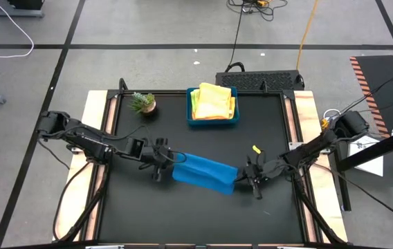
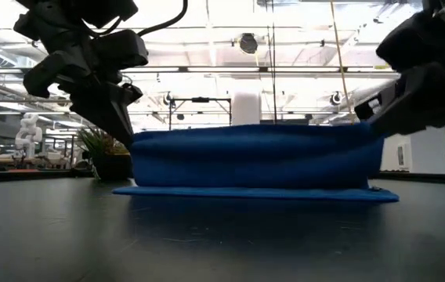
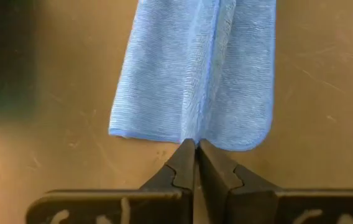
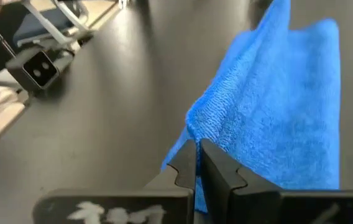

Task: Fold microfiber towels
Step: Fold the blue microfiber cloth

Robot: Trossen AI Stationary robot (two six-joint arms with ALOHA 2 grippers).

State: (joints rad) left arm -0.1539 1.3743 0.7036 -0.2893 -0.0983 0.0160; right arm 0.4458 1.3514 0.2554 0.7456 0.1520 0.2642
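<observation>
Blue towel [image 1: 203, 172] folded, top edge lifted off table; yellow and orange towels [image 1: 214, 101] stacked in tray.

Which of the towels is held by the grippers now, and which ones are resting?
The blue towel, stretched between the left gripper and right gripper, both shut on its edges. The yellow and orange towels lie stacked in the blue tray.
</observation>
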